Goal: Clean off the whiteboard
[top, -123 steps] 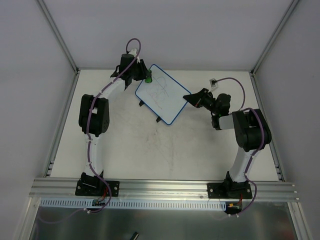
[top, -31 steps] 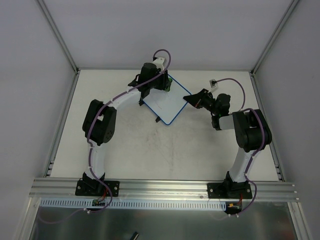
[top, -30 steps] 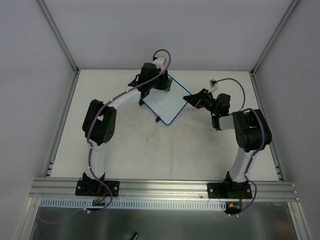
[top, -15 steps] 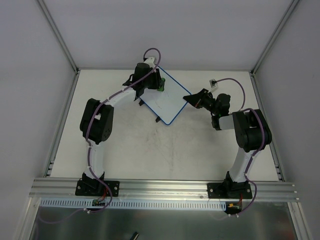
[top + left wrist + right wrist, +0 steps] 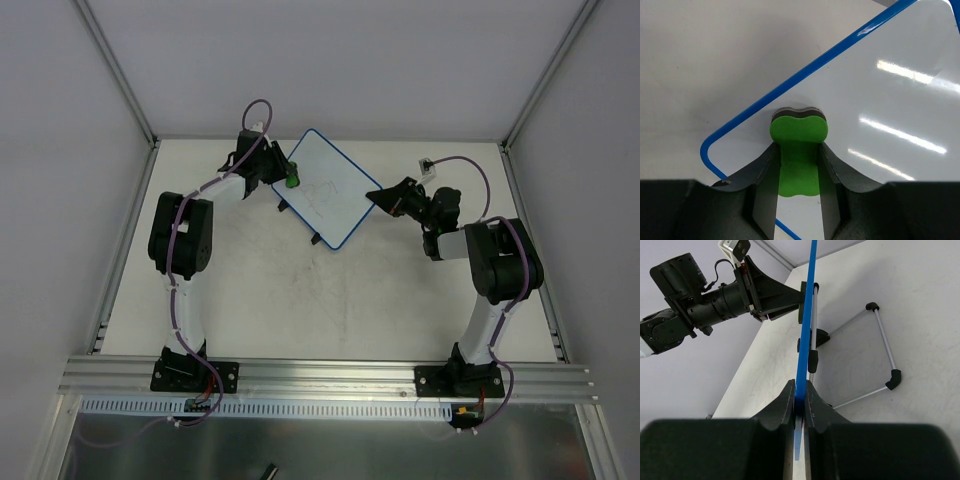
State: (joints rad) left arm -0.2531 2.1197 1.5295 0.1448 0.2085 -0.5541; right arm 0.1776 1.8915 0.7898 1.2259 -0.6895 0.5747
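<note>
The whiteboard (image 5: 330, 195) is sitting at the far middle of the surface (image 5: 300, 300), between the two arms, and appears to be propped on a wire stand (image 5: 880, 340). It is looking thin, light and stiff, with a glossy face that is probably slippery. I judge the blue rim (image 5: 805, 74) to be the sensible place to take hold, since a push on the face could slide or tip the board unless it is braced.

The right tool (image 5: 800, 402) is pressed together on that rim at the board's right corner, pinching it edge-on. The left tool (image 5: 799, 152) is pinching the green eraser (image 5: 799, 131) by its narrow waist. The eraser's dark underside is lying against the board just inside the rim near the left corner. It is looking soft, so it should be giving a little under pressure.

In the top view faint marks (image 5: 322, 190) are showing near the board's middle, too small to read. The left wrist view is catching only a glaring, unmarked patch, with the rest cut off. The right wrist view is seeing the board edge-on, so its face is hidden there.
</note>
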